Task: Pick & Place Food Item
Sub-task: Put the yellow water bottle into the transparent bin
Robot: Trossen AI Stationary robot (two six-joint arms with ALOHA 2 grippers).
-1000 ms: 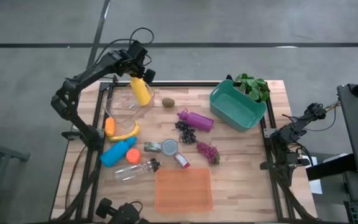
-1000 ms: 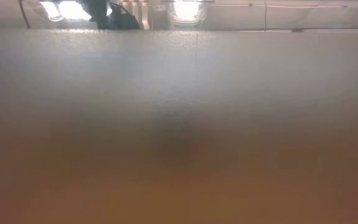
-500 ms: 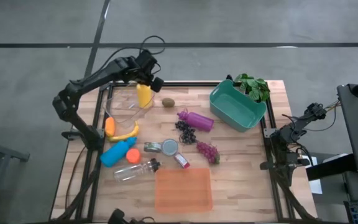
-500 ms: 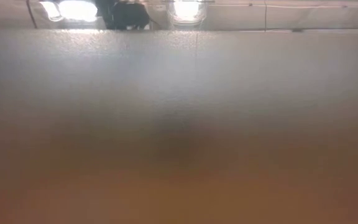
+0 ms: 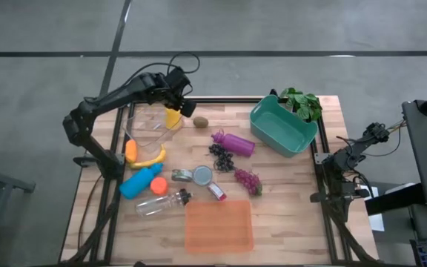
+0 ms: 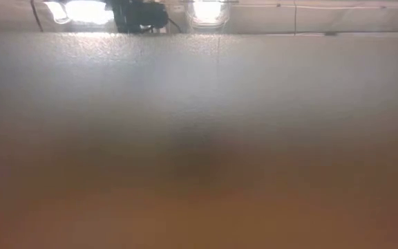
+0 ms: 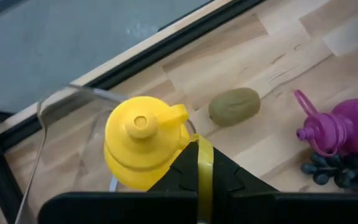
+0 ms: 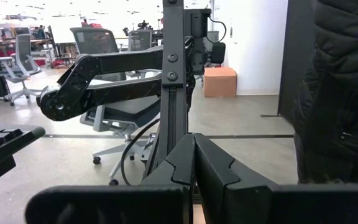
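Your left gripper (image 7: 197, 163): clamped on the yellow bottle (image 7: 143, 142).
Beside it: clear container (image 7: 55, 143), kiwi (image 7: 234, 106).
Farther: magenta bottle (image 7: 347, 127), dark grapes (image 7: 344, 168).

The pale striped wooden bench (image 5: 288, 200) carries a bright yellow plastic squeeze bottle (image 5: 172, 116), a see-through plastic tub (image 5: 148, 126), a dull olive-brown kiwi (image 5: 200, 122), a magenta plastic bottle (image 5: 236, 143) and a teal plastic bin (image 5: 282, 126) with dark green leafy sprigs (image 5: 302, 102) at its rim. Nearer the middle lie a dark blue-black grape bunch (image 5: 222, 156), a reddish-purple grape bunch (image 5: 248, 180), a yellow banana (image 5: 149, 159), an orange carrot-like piece (image 5: 130, 150), a sky-blue bottle, a round orange object and a translucent orange flat tray (image 5: 219, 226). The two arms and the bench frame are black, over a grey floor (image 5: 288, 30).
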